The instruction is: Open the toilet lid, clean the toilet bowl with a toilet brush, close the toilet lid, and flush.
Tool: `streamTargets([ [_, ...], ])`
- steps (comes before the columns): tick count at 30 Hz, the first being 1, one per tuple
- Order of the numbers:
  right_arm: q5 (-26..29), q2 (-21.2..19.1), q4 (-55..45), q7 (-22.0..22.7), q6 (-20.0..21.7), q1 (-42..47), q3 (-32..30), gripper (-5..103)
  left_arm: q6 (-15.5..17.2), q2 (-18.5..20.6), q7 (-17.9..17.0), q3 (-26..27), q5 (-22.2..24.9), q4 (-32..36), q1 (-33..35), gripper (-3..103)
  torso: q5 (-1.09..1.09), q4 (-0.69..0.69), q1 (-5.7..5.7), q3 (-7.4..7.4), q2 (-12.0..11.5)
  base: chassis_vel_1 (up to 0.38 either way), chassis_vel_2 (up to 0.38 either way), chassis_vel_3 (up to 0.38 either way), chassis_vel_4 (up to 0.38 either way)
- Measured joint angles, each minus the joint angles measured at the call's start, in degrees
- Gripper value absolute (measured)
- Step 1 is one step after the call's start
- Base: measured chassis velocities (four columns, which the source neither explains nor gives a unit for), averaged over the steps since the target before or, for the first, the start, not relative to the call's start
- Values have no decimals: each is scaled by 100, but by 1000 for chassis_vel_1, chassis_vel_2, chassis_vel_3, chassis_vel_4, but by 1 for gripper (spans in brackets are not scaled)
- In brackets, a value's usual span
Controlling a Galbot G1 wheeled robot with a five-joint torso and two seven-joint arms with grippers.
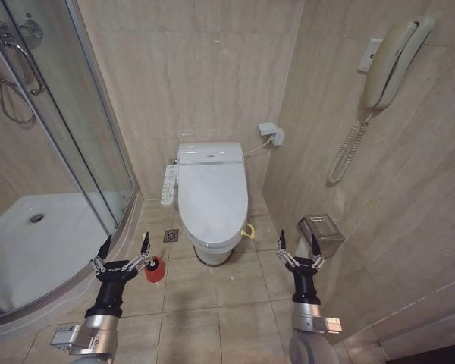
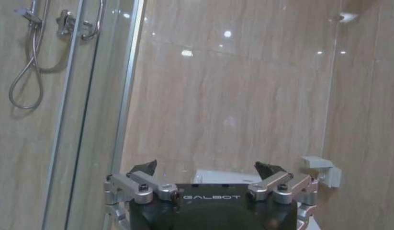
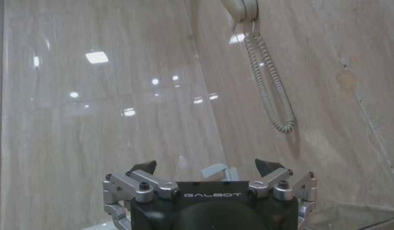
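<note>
head view
toilet lid [image 1: 211, 193]: down, shut over the toilet bowl [image 1: 212, 252], which stands against the back wall, centre of view. Only the bowl's front lower edge shows under the lid.
button panel [image 1: 168, 185]: long white strip on the toilet's left side, just beside the lid.
toilet brush holder [image 1: 155, 269]: small red cup on the floor tiles, left of the bowl, just beside the left gripper's inner fingertip. Brush handle and bristles: cannot make out.
left gripper [image 1: 125, 247]: low, left of the toilet, fingers spread apart, holding nothing, pointing toward the back wall.
right gripper [image 1: 298, 243]: low, right of the toilet, fingers spread apart, holding nothing.
shower tray [image 1: 30, 250]: white, curved, far left behind a glass door [image 1: 98, 129]; left arm sits close to its curved rail.
metal toilet paper holder: mounted on the right wall, just beyond the right gripper.
wall phone [image 1: 390, 61]: on the right wall, coiled cord hanging below.
wall socket box [image 1: 271, 133]: back wall, right of the toilet's rear, with a cable running to the toilet.
floor drain [image 1: 171, 236]: left of the bowl base.
yellow item [image 1: 249, 230]: at the bowl's right side, kind unclear.

left wrist view
left gripper [image 2: 209, 168]: fingers apart, nothing between them. Top of the toilet's rear [image 2: 225, 177] shows in the gap, well beyond. Glass door frame [image 2: 123, 96] and shower hose [image 2: 28, 72] alongside; socket box [image 2: 324, 170] on the wall.

right wrist view
right gripper [image 3: 206, 167]: fingers apart, nothing held. Tiled corner ahead; phone cord [image 3: 270, 86] hanging on the wall; toilet paper holder's top at the frame edge.
</note>
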State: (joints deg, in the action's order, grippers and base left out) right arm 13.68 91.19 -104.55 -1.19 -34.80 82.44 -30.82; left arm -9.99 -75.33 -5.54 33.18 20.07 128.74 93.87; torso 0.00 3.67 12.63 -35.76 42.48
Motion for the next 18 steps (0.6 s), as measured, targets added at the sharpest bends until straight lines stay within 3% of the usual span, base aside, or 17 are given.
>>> streamTargets([
  [18,-82,-35,-126,76,55,92,-21,100,-95,-72,3,52,-32,284,224,100,0,0,0,0,0,0,0,0,0],
])
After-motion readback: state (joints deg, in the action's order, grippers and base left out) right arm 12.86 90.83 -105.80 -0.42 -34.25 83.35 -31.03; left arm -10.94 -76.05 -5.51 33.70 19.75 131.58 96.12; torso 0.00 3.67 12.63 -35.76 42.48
